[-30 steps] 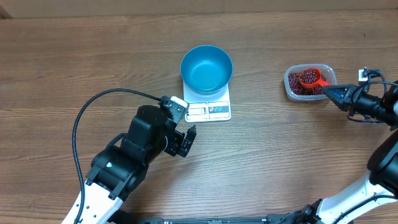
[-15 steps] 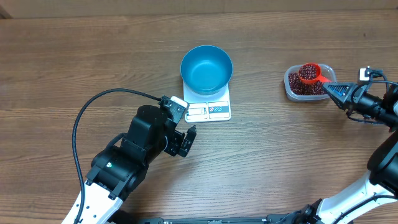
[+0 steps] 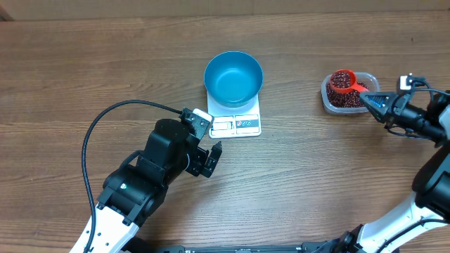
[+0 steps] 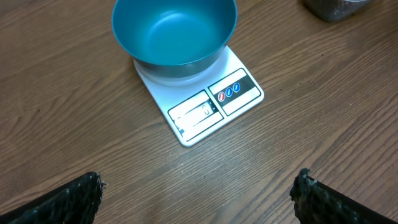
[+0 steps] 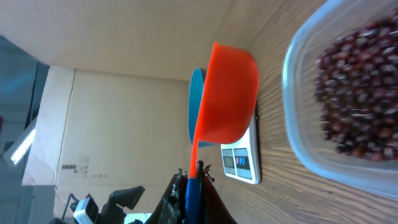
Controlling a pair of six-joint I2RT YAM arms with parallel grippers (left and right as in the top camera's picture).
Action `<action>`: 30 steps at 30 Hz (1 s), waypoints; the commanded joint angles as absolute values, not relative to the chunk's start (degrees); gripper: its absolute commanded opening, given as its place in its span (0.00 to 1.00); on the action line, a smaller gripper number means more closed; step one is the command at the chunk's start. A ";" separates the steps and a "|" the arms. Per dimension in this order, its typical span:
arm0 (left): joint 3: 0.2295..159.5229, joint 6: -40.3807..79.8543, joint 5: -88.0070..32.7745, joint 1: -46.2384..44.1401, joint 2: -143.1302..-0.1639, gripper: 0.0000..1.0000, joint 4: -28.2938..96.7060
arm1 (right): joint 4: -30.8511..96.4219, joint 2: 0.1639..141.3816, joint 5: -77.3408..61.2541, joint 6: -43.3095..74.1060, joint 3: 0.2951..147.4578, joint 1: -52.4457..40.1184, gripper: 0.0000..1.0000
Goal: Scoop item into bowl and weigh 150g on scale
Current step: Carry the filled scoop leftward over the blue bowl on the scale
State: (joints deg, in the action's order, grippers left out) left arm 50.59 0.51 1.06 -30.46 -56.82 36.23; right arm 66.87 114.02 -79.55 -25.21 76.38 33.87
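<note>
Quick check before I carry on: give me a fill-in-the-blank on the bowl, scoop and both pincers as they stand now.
1. The blue bowl on the scale is ___ inside.
2. The right pincer is ___ on the handle of the red scoop.
3. There are beans in the scoop and the clear tub, but none in the ___.
4. The left pincer hangs ___ near the scale, holding nothing.

Missing words: empty; shut; bowl; open.
</note>
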 commanded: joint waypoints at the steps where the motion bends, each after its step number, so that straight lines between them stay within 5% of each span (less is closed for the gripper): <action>1: 50.24 1.45 0.38 -30.79 -56.90 0.99 36.23 | 66.67 114.52 -83.90 -26.11 76.07 31.38 0.04; 30: 50.24 1.45 0.40 -30.79 -56.90 1.00 36.23 | 63.72 114.52 -88.84 -26.04 76.07 14.68 0.04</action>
